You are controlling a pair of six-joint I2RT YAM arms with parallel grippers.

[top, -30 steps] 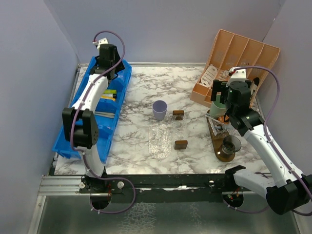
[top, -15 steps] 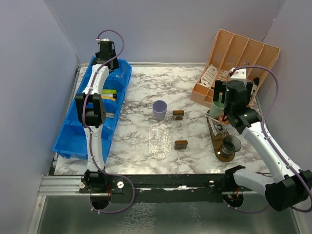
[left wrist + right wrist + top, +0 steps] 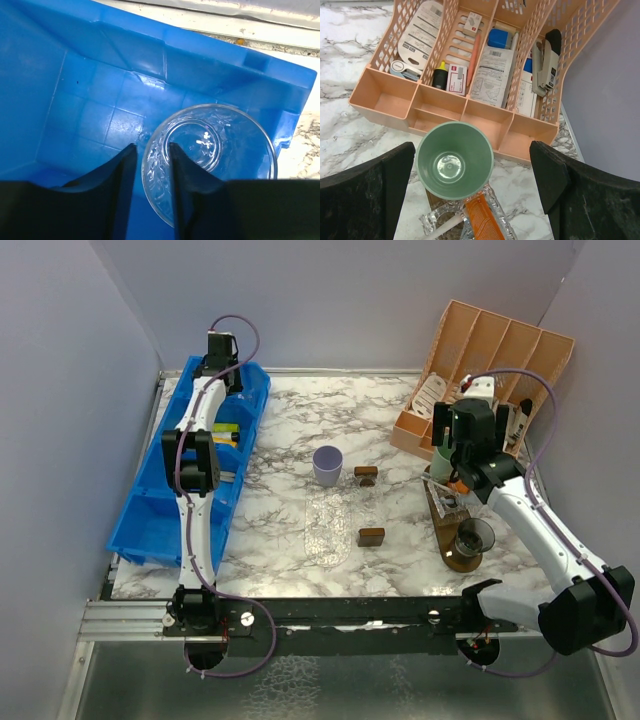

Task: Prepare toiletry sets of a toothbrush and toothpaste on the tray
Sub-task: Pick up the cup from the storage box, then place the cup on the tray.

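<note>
Marble tabletop [image 3: 300, 420]: blue plastic bin [image 3: 145, 525], upper left, held clear plastic cup [image 3: 200, 140]; left gripper [image 3: 150, 160] straddled its wall narrowly, grip untellable. Right gripper [image 3: 470, 155] gaped empty over empty mint-green cup [image 3: 447, 147].

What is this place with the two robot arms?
Most likely a robot test bench, not a real bathroom: a left arm and right arm bolted to a rail, plain purple walls boxing in a marble-look table, plus a blue bin and peach organizer.
</note>
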